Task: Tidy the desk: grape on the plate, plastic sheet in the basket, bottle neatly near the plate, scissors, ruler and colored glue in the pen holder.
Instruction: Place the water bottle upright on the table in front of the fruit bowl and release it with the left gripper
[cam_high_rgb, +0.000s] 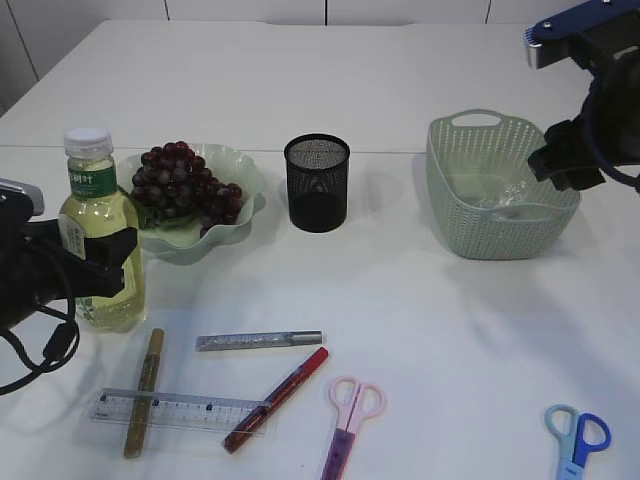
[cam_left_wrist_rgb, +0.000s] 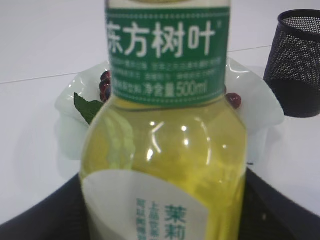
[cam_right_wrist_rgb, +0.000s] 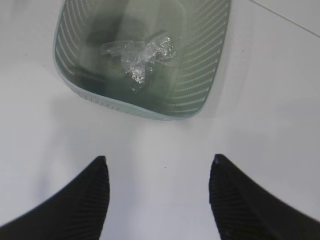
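The bottle (cam_high_rgb: 100, 240) of yellow tea stands upright just left of the plate (cam_high_rgb: 245, 175), which holds the grape bunch (cam_high_rgb: 180, 185). My left gripper (cam_high_rgb: 105, 262) is shut on the bottle (cam_left_wrist_rgb: 165, 150), whose body fills the space between the fingers (cam_left_wrist_rgb: 45, 215). The plastic sheet (cam_right_wrist_rgb: 140, 52) lies crumpled in the green basket (cam_right_wrist_rgb: 200, 75). My right gripper (cam_right_wrist_rgb: 157, 165) hangs open and empty over bare table beside the basket (cam_high_rgb: 470, 220). Pink scissors (cam_high_rgb: 350, 420), blue scissors (cam_high_rgb: 578, 440), a clear ruler (cam_high_rgb: 175, 408) and gold (cam_high_rgb: 145, 390), silver (cam_high_rgb: 258, 340) and red (cam_high_rgb: 277, 398) glue pens lie at the front.
The black mesh pen holder (cam_high_rgb: 317, 185) stands between plate and basket, seemingly with nothing in it. The gold glue pen lies across the ruler and the red pen's tip touches the ruler's right end. A table seam runs behind the plate and basket.
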